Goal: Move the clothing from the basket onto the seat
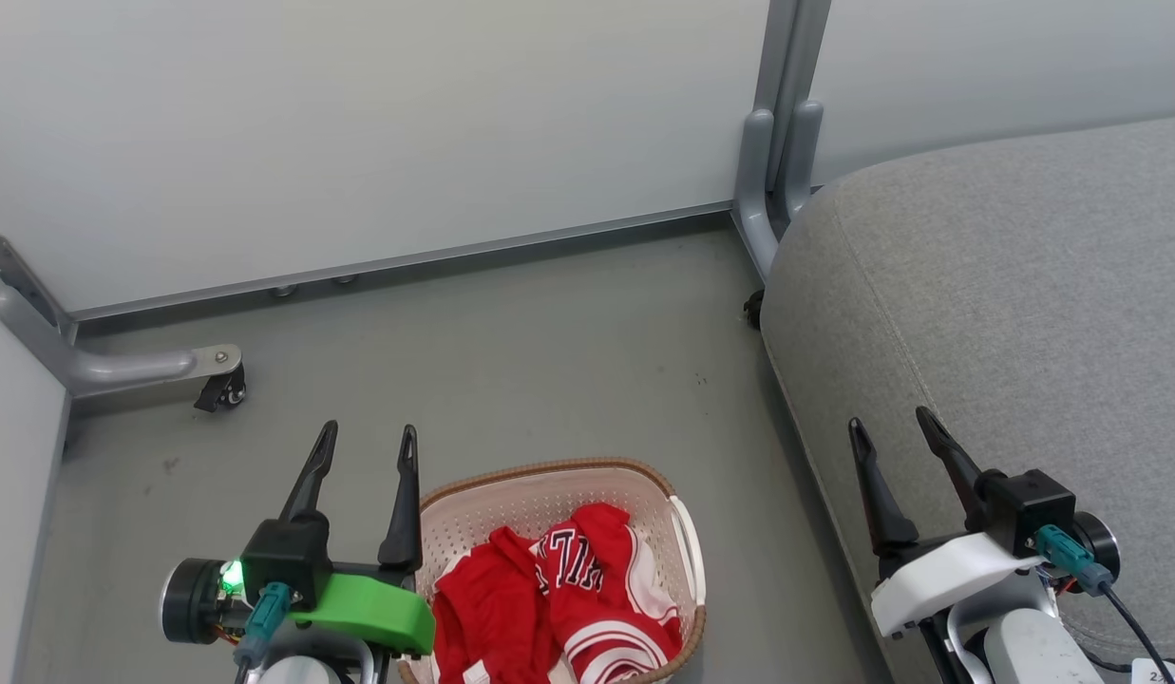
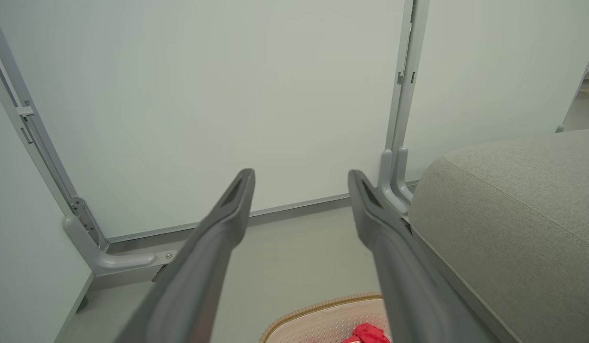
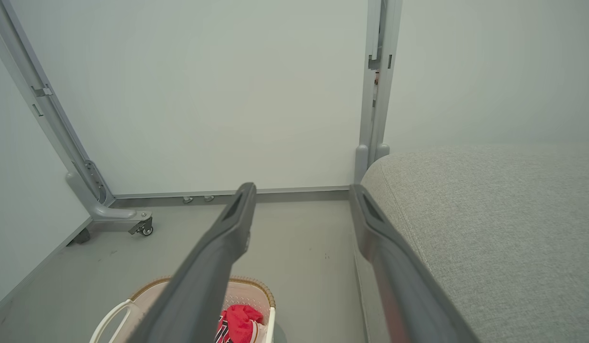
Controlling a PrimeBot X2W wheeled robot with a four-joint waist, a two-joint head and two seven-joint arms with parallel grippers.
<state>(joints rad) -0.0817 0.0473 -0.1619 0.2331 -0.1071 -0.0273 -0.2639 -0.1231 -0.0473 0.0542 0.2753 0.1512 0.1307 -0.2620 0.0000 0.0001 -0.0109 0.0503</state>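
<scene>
The left tool (image 1: 369, 427) hangs with its fingers spread wide, holding nothing, just left of the basket (image 1: 540, 469), which stands on the grey floor (image 1: 511, 351) with the red clothing (image 1: 549, 589) heaped inside. To the right, near the basket, sits the grey seat (image 1: 1005, 304). The right tool (image 1: 889, 418) hovers wide and unladen at its near left edge.
</scene>
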